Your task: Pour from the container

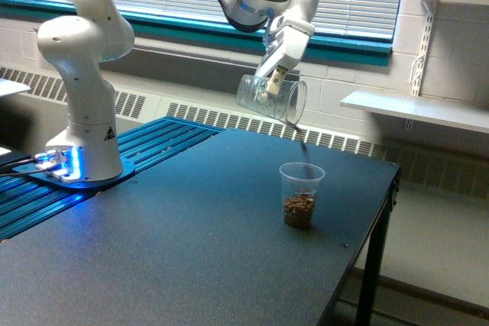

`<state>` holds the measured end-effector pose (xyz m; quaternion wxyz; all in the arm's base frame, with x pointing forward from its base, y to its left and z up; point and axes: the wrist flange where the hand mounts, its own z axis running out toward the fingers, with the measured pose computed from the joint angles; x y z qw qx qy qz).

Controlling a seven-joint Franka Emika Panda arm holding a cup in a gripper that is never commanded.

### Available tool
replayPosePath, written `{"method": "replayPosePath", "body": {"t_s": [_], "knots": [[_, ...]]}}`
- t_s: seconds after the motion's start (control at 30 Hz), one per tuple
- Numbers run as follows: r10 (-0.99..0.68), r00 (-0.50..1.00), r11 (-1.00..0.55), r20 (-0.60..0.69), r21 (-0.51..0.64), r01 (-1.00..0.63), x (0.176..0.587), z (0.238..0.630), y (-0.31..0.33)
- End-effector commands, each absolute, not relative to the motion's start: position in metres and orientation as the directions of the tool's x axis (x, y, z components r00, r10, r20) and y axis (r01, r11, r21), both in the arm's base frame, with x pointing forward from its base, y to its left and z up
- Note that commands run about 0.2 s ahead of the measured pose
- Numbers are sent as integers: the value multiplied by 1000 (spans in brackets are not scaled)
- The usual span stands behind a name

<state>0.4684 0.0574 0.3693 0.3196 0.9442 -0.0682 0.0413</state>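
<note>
**One container tipped above one cup**

We count one container, one plastic cup, one arm and one table. The hand is clamped on the container's wall, its fingers closed against the clear side. The container hangs in the air above the table, higher than the cup and slightly toward the exterior view's left of it. Its long axis lies nearly level, with the mouth turned toward the exterior view's right and dipping a little. A thin trail of brown bits falls from the lip toward the cup, which stands upright on the table holding a brown heap.
</note>
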Motion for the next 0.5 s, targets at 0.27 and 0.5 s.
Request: {"method": "replayPosePath", "body": {"t_s": [0.27, 0.5], "knots": [[-72, 994, -775, 87, 622, -111, 475, 376, 66], [-87, 992, -786, 95, 604, -127, 471, 373, 63]]}}
